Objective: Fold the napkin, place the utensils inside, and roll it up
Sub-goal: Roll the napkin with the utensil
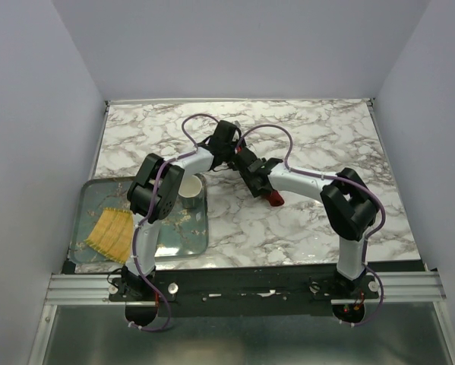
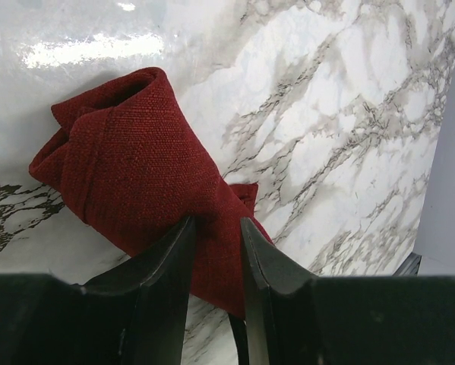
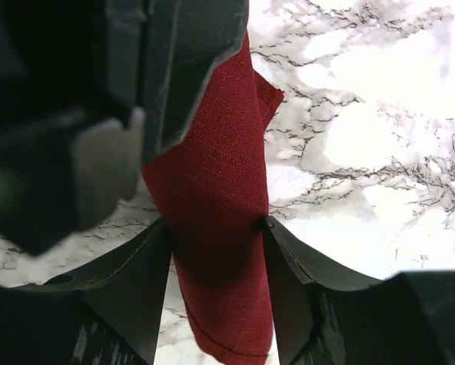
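Note:
The dark red napkin lies rolled into a thick bundle on the marble table, and one end of it pokes out from under the right arm. My left gripper is shut on one end of the roll, cloth pinched between its fingers. My right gripper straddles the roll farther along, both fingers pressed against its sides. In the right wrist view the left gripper's body sits on the far end of the roll. The utensils are hidden from every view.
A metal tray at the near left holds a yellow woven mat and a white cup. Both arms meet over the middle of the marble table. The table's near edge has a black rail.

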`<state>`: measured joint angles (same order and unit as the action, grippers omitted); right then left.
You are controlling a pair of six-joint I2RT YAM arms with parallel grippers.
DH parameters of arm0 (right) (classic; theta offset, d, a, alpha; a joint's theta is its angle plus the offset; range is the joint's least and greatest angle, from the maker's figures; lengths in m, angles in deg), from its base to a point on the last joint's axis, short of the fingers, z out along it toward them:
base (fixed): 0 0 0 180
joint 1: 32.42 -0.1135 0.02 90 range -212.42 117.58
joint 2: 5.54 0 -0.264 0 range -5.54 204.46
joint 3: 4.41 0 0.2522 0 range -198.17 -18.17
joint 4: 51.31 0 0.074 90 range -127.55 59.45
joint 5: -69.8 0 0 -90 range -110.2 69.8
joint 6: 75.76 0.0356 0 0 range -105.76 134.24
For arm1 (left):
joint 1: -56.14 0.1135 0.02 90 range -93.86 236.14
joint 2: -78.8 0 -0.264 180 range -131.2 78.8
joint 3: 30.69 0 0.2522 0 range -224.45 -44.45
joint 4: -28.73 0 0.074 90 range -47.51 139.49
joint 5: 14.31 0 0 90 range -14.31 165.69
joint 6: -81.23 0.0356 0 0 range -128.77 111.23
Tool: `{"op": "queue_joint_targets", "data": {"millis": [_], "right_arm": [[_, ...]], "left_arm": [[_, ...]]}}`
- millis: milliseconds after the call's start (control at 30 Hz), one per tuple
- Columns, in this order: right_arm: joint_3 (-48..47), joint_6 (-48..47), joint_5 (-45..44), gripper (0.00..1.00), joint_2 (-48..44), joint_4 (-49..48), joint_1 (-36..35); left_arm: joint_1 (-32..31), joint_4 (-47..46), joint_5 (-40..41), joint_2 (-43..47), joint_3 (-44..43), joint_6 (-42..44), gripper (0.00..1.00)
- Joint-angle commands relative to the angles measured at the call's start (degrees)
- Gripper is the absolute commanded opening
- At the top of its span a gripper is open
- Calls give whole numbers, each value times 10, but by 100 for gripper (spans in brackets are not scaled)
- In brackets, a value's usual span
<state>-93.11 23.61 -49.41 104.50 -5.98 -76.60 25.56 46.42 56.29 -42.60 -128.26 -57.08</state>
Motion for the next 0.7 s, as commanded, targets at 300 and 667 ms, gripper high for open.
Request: {"op": "queue_joint_targets", "data": {"millis": [300, 667], "right_arm": [[24, -18, 107, 31, -25, -49, 35], [40, 2, 445, 27, -30, -58, 177]], "left_arm": [[17, 35, 9, 36, -13, 31, 43], [33, 43, -5, 82, -15, 39, 45]]}}
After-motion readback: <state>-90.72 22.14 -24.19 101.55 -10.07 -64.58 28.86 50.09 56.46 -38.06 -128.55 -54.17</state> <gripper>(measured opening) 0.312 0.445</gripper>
